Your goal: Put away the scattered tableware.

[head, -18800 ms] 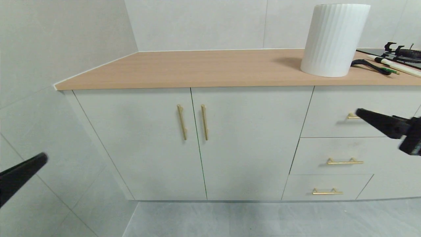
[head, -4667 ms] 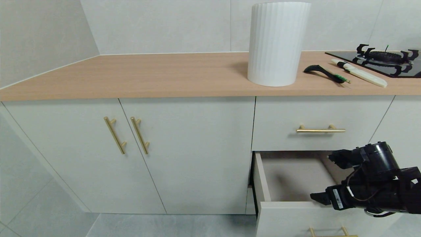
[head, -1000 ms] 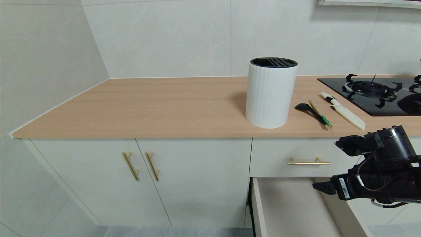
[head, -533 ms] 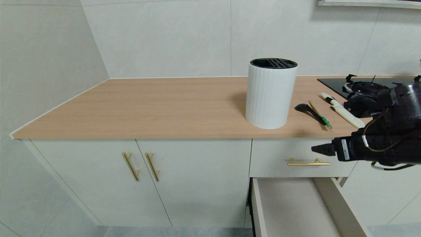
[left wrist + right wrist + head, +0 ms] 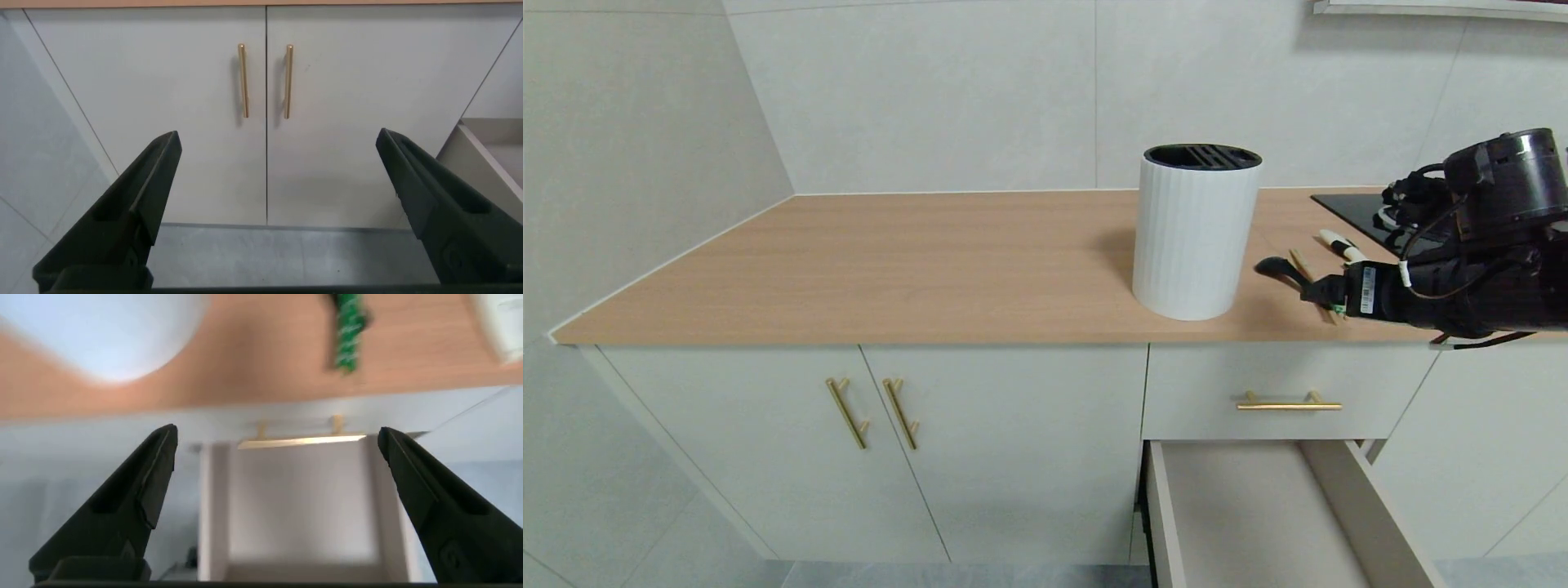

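Head view: the right tool (image 5: 1313, 291) is hovering over the front strip of the surface (image 5: 931, 261), just right of the white ribbed holder (image 5: 1194, 237). Its tips are overlapping the handle of the black spoon (image 5: 1278, 267) and the chopsticks (image 5: 1297, 261); I cannot tell whether they are touching. The white knife (image 5: 1339, 243) is lying just beyond, beside the hob (image 5: 1343, 204). Below, the drawer (image 5: 1168, 523) is standing pulled out, its pale floor showing.

Left wrist view: the left tool (image 5: 278, 143) is gaping wide, gripping nothing, and facing the cupboard doors (image 5: 343, 122) low above the floor (image 5: 270, 253).

Right wrist view: the right tool (image 5: 276, 437) is spread wide and carrying nothing. A green-banded utensil end (image 5: 347, 331) is lying near the surface's front edge, with the holder (image 5: 106, 335) to one side and the drawer (image 5: 298, 498) directly underneath.
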Controlling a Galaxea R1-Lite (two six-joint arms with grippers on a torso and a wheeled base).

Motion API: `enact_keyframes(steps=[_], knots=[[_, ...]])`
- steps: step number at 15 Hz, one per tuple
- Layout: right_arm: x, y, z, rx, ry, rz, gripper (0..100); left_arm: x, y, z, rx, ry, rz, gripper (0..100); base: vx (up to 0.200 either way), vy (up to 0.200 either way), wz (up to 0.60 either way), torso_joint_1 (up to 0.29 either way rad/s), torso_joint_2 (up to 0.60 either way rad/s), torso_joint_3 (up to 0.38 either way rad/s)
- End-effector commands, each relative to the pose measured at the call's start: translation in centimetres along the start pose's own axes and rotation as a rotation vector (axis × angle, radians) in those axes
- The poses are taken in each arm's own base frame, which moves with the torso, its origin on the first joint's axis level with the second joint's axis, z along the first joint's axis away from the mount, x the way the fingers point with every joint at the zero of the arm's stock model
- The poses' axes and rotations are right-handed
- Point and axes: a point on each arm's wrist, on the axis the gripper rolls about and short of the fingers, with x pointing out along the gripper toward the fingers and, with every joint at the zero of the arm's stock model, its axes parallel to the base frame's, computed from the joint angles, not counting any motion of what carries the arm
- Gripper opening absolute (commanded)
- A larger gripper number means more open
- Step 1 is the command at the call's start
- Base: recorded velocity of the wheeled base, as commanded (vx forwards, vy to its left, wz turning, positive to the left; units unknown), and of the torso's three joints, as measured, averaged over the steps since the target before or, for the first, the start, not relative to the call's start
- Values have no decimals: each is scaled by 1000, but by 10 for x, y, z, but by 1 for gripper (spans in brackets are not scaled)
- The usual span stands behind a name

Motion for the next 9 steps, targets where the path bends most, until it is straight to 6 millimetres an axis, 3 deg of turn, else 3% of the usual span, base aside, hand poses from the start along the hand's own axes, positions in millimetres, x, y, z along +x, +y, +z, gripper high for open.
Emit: enact_keyframes(steps=[1,4,9], knots=[[18,2,-5,-3,7,-39,100,0,0,0,0,1,1,100,0,0,0,0,0,0],[48,-4,-6,21,-41,-138,100,0,0,0,0,1,1,100,0,0,0,0,0,0],[66,-12,-7,40,-29,-173,100,0,0,0,0,1,2,100,0,0,0,0,0,0]])
